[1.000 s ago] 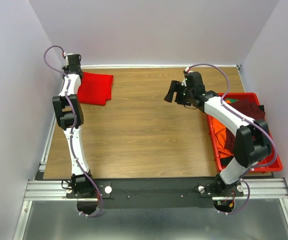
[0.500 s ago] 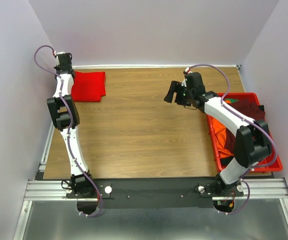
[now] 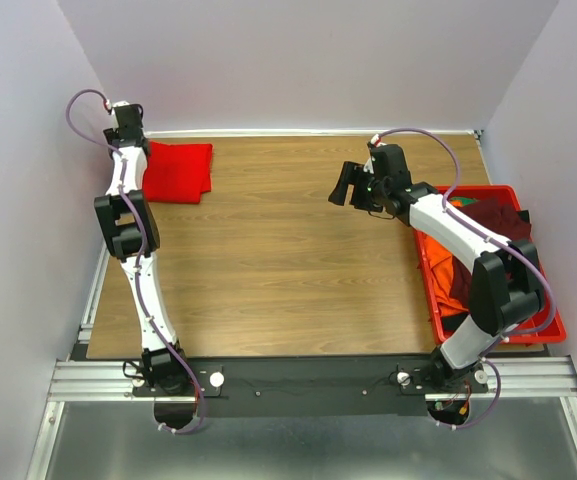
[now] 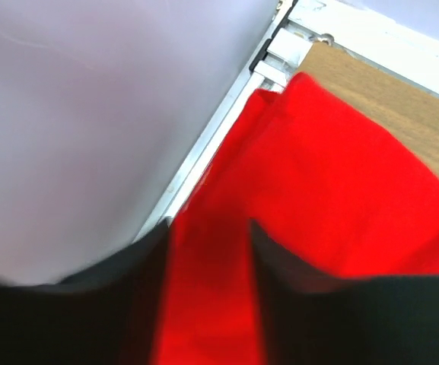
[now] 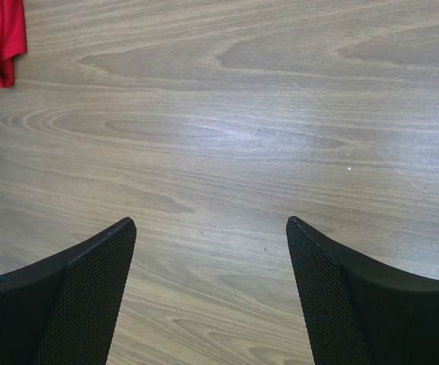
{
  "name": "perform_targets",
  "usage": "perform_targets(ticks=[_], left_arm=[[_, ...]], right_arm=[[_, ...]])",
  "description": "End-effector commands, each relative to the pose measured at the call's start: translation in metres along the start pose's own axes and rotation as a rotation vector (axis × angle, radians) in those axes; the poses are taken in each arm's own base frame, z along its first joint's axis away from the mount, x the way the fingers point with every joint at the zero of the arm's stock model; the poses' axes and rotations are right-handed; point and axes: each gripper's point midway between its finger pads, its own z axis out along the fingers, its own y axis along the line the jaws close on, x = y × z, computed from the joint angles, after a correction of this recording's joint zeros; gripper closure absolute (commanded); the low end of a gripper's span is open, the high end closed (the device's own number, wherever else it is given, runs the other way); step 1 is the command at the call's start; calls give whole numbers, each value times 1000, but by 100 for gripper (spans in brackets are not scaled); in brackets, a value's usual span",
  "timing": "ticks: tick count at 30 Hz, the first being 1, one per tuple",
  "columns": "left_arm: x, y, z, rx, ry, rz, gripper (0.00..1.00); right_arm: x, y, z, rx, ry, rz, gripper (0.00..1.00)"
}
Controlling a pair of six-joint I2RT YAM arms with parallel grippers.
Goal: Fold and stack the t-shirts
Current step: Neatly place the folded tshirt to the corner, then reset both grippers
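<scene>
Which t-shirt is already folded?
The bright red t-shirt, flat on the table far-left; the orange shirt and maroon shirt lie crumpled in the red bin.

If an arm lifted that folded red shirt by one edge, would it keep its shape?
Probably not. The red shirt is soft cloth in loose layers with rounded edges, so it would likely droop and unfold. It looks light for its size. Pushed across the wooden table, it might bunch up rather than slide neatly.
</scene>
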Motion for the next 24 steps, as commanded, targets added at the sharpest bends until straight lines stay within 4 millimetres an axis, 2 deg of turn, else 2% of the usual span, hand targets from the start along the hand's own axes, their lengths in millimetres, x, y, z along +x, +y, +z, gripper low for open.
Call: perform_targets(ticks=[1,3,9,12,13,16,17,19,20,22,23,24], left_arm=[[-41,10,-24,7,-76,-58,37],[-55,12,-35,18,-102,-78,2],[-81,11,-69,66,-150,-118,2],[-86,1,-92,113,-164,-128,2],[-88,-11,-101,142,-174,-135,2],[-83,-28,-132,204,-175,-141,2],[-78,-39,-150,238,-169,-155,2],[-71,-56,-172,313,-164,-171,2],[-66,-72,-196,361,-180,-168,2],[-58,-88,-223,397,-183,-154,2],[-49,-105,-251,440,-194,-115,2],[-45,-108,-263,433,-199,-107,2]], right_arm=[[-7,9,-9,-38,-30,-3,13],[-8,9,-10,-37,-36,-3,13],[-10,8,-12,-31,-45,-5,13],[-10,8,-12,-28,-49,-2,13],[-11,8,-13,-26,-52,-2,13],[-14,6,-13,-17,-62,2,13],[-14,6,-13,-15,-64,-2,13],[-17,4,-15,1,-80,-4,13],[-18,3,-17,3,-85,-8,13],[-20,0,-18,21,-98,-11,13],[-23,1,-21,21,-111,-15,13],[-25,-1,-23,29,-119,-15,13]])
